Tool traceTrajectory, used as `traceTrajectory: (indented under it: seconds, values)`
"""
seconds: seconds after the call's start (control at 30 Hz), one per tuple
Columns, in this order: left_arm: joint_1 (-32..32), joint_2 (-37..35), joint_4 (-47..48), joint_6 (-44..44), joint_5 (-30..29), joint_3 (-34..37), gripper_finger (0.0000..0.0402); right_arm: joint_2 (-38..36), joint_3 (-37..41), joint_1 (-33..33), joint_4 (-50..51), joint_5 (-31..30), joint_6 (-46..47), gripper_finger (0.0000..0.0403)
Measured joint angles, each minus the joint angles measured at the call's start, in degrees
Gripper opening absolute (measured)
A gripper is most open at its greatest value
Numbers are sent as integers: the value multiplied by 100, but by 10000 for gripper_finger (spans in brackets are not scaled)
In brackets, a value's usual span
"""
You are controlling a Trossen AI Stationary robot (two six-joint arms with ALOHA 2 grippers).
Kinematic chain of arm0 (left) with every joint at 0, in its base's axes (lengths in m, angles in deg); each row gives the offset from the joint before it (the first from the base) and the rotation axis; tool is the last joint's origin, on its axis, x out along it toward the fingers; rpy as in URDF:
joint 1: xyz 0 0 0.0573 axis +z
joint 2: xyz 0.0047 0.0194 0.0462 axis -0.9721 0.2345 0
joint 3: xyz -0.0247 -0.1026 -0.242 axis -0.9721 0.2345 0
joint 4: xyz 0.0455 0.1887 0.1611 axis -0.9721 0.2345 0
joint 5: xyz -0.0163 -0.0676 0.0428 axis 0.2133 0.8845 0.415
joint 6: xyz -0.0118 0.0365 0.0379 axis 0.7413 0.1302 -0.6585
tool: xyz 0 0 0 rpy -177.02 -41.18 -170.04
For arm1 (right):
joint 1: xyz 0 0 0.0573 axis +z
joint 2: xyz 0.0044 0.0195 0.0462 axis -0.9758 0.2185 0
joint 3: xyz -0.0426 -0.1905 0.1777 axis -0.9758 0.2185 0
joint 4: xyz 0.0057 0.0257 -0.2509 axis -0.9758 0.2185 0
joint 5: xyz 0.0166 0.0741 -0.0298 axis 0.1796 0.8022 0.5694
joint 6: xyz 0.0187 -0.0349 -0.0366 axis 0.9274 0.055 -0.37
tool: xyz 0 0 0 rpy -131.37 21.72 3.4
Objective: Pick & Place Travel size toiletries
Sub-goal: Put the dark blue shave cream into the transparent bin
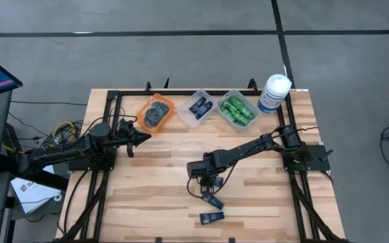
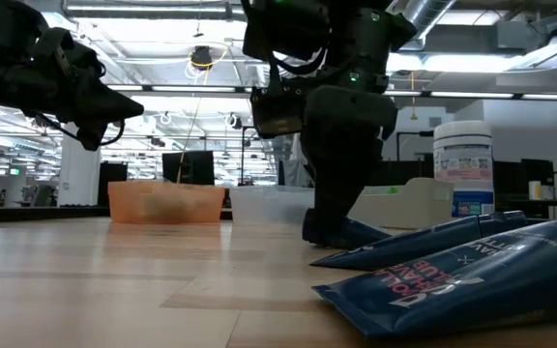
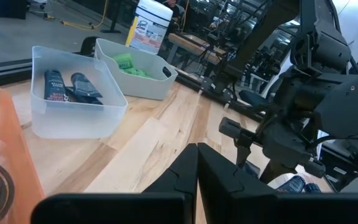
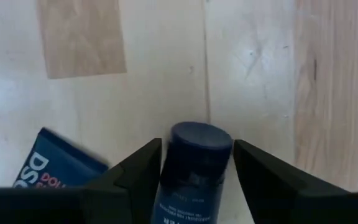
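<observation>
A dark navy flat tube (image 4: 194, 174) lies on the wooden table, and my right gripper (image 4: 197, 163) has come down over it from above. The gripper is open, with one finger on each side of the tube's round cap end (image 4: 201, 138). The high view shows this gripper (image 1: 209, 192) near the table's middle. A second navy tube (image 1: 211, 217) lies nearer the near edge and shows beside the first tube (image 4: 48, 167). My left gripper (image 1: 139, 138) hovers shut by the orange bin (image 1: 156, 112), which holds grey tins. My right gripper straddles the navy tube's cap end (image 4: 201, 138), its fingers pointing down and set across the tube. I cannot tell whether the fingers (image 4: 143, 167) touch the tube. The tube lies flat on the table.
Along the far edge stand a clear bin (image 1: 199, 106) with navy tubes, a clear bin (image 1: 239, 109) with green bottles, and a large white jar (image 1: 273, 92). Bare wood lies between the bins and my right gripper.
</observation>
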Motion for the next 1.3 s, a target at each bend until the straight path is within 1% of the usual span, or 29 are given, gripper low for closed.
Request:
traceTrajectory:
  seconds: [0.23, 0.37, 0.47, 0.6, 0.73, 0.87, 1.0, 1.07, 1.2, 1.3]
  values:
    - [-1, 0, 1, 0, 0, 0, 4, 0, 6, -3, -114, 2, 47, 142]
    - [1, 0, 1, 0, 0, 0, 4, 0, 6, -47, -84, 14, 250, 120]
    - [-1, 0, 1, 0, 0, 0, 4, 0, 6, -83, -76, 25, 268, 120]
    - [-1, 0, 0, 0, 0, 0, 4, -37, -85, -175, 58, 37, 208, 134]
    - [0, 0, 1, 0, 0, 0, 4, -251, -374, -412, 195, 35, -274, 121]
    - [-1, 0, -3, 0, 0, 0, 4, -464, -753, -860, 426, -112, -768, 118]
    - [1, 12, -24, 0, 0, 0, 4, -704, -1235, -1486, 402, -390, -1124, 137]
    - [1, 22, 4, 0, 0, 0, 4, -790, -1507, -1850, 340, -469, -1196, 140]
    - [1, 66, -4, 0, 0, 0, 4, -822, -2002, -2611, 27, -561, -995, 122]
    - [1, 83, 4, 0, 0, 0, 4, -809, -2174, -3118, -315, -583, -485, 119]
